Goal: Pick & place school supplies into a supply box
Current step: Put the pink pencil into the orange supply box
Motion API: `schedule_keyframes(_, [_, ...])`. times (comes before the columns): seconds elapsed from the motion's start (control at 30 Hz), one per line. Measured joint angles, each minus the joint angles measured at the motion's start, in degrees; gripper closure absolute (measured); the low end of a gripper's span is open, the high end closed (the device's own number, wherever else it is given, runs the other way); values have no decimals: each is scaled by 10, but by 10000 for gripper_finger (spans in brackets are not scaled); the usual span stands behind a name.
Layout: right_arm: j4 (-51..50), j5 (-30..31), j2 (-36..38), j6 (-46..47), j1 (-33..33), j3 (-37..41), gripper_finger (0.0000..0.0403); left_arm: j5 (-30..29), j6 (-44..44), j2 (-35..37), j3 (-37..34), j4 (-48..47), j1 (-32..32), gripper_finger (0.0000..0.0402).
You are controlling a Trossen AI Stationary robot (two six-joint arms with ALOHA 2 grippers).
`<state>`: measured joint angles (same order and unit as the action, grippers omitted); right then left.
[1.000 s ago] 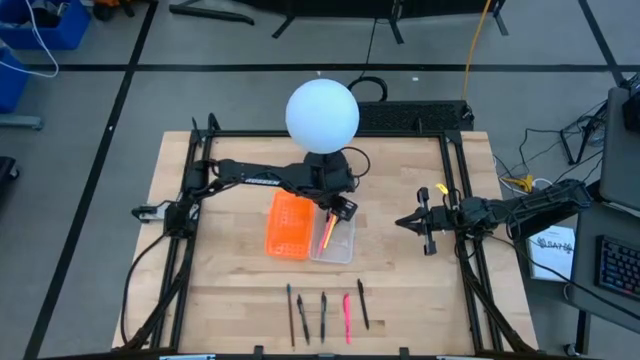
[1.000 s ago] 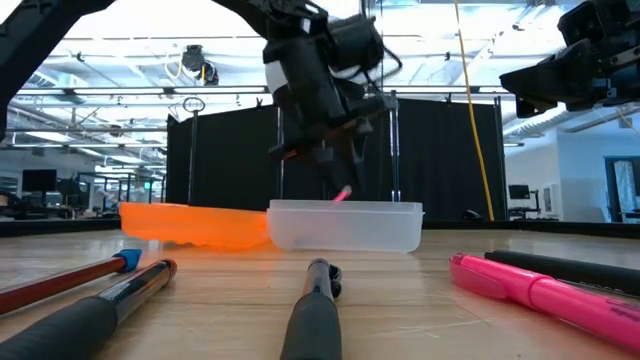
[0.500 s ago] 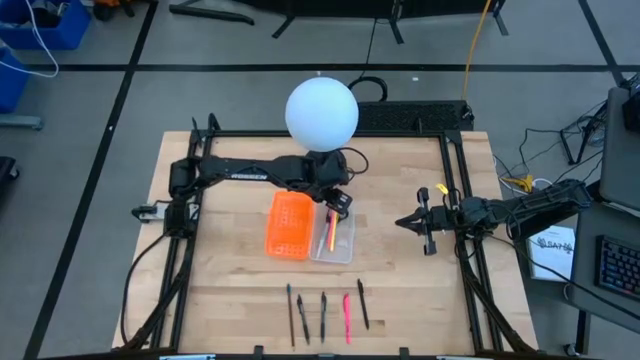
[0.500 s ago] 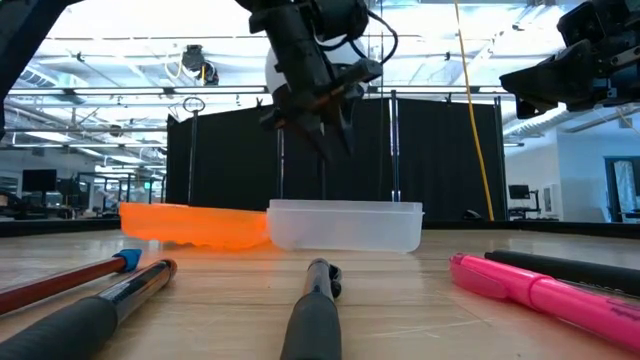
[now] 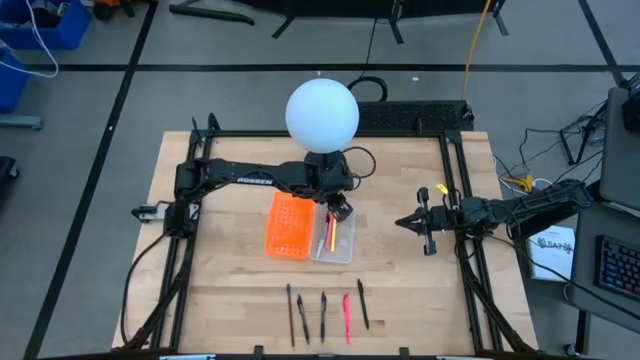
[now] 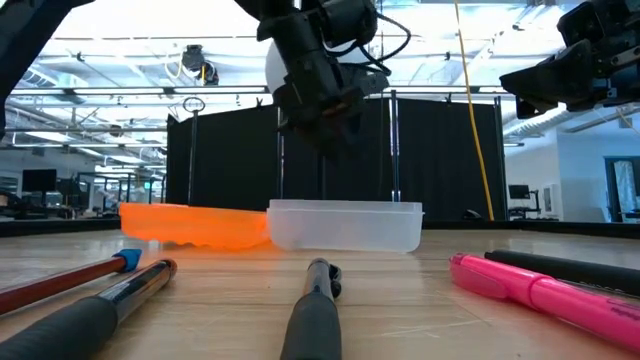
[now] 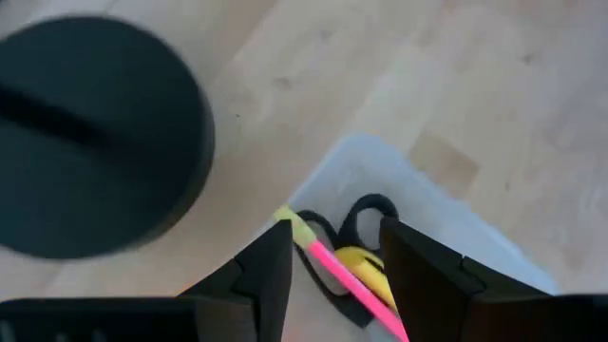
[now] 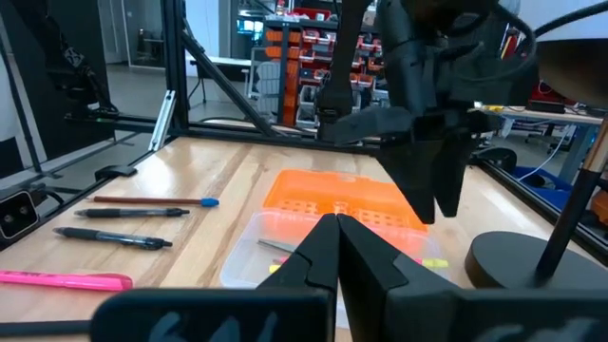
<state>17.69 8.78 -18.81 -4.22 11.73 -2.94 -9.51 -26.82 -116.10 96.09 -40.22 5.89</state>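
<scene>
Over the clear tray (image 5: 335, 238) your left pincer (image 5: 340, 210) hung spread and empty; the pens (image 5: 323, 316), long axes pointing away from you, lay well nearer the counter's front edge.

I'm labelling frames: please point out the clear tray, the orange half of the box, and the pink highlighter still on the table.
clear tray (image 6: 345, 228), low view, front wall.
orange half (image 5: 288, 224), high view, centre of grid.
pink highlighter (image 5: 347, 315), high view, mid-barrel.
</scene>
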Motion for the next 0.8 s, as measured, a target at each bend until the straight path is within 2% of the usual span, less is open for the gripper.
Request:
schedule_keyframes(0.23, [-8, 0, 0, -13, 0, 0, 403, 40, 36, -24, 0, 7, -14, 236])
schedule_keyframes(0.33, [-11, 1, 0, -14, 0, 0, 403, 38, 36, -36, 0, -2, -24, 236])
schedule_keyframes(0.47, [-13, 3, -1, -14, 0, 0, 403, 6, -10, -46, 0, -6, -36, 236])
schedule_keyframes(0.63, [-7, 3, -5, -14, 0, 0, 403, -1, -103, -56, 0, -20, -38, 236])
schedule_keyframes(0.8, [-1, 3, -5, -14, 0, 0, 403, -17, -142, -65, 0, -42, -38, 236])
